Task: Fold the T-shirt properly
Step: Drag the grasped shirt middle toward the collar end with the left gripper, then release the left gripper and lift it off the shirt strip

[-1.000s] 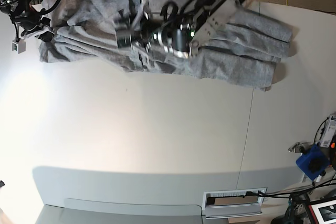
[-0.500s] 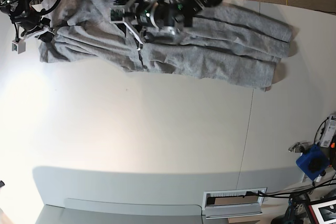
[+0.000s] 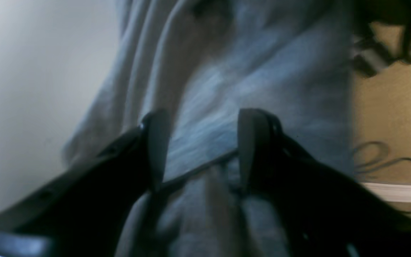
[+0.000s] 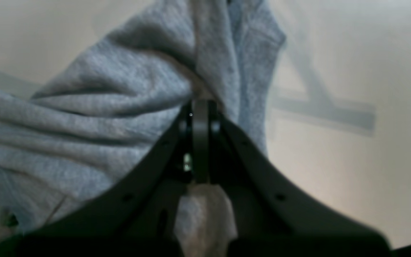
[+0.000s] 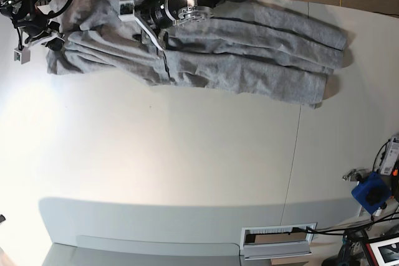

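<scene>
The grey T-shirt [image 5: 249, 48] lies crumpled in a long band across the far side of the white table [image 5: 187, 154], plain side up. My left gripper [image 5: 142, 24] hovers over the shirt's left-centre part, near the far edge. In the left wrist view this left gripper [image 3: 202, 150] is open, with its dark fingers [image 3: 155, 150] apart over the T-shirt [image 3: 227, 78] and a hem line running between them. My right gripper [image 5: 50, 38] is at the shirt's left end. The right wrist view shows the right gripper [image 4: 200, 110] shut on a bunched fold of the T-shirt [image 4: 120, 92].
A table seam [image 5: 293, 154] runs front to back on the right. A blue object [image 5: 371, 192] and cables sit off the right edge. A small white box [image 5: 22, 54] hangs by the right arm. Tan floor with cables [image 3: 387, 164] lies beyond the far edge.
The left arm has swung left and toward the far edge across the shirt, and its jaws opened a little wider. The right arm has stayed put, still gripping the cloth.
</scene>
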Available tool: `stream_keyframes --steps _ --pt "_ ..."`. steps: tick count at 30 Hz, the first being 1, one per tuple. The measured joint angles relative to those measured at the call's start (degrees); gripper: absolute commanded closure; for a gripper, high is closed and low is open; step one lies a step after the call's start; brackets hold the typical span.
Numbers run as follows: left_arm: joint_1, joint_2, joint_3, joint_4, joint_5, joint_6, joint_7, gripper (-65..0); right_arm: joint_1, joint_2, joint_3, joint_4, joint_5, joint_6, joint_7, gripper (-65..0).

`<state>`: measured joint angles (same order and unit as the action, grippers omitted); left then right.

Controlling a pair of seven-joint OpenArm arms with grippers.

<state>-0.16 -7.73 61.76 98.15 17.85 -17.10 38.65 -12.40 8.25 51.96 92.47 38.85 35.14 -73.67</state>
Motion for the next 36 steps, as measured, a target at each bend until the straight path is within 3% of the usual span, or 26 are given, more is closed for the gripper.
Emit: stream_keyframes --steps 5,8,10,15,19,28,36 --pt "0.1 0.0 0.0 -0.7 -4.2 0.1 1.0 -29.4 0.0 0.0 0.0 0.0 0.0 -0.1 0.0 0.0" --pt "0.3 0.0 0.2 -0.8 -10.5 -5.8 1.7 -29.4 0.0 0.0 0.0 0.0 0.0 -0.1 0.0 0.0" --pt "0.3 -0.1 0.3 -0.8 -11.7 -6.7 1.7 -29.4 0.0 0.0 0.0 0.0 0.0 -0.1 0.0 0.0" --pt "0.4 -0.1 0.3 -0.7 -10.5 -6.8 1.5 -29.3 0.0 0.0 0.0 0.0 0.0 -0.1 0.0 0.0" --pt "0.3 -0.2 0.3 -0.6 -8.4 -4.0 1.5 -29.3 0.0 0.0 0.0 0.0 0.0 -0.1 0.0 0.0" --pt "0.1 0.2 0.3 -3.7 -7.1 -3.7 -1.2 -29.3 0.0 0.0 0.0 0.0 0.0 -0.1 0.0 0.0" --pt "-0.6 0.2 0.7 -5.1 -6.7 -2.8 -1.5 -19.9 0.0 0.0 0.0 0.0 0.0 -0.1 0.0 0.0"
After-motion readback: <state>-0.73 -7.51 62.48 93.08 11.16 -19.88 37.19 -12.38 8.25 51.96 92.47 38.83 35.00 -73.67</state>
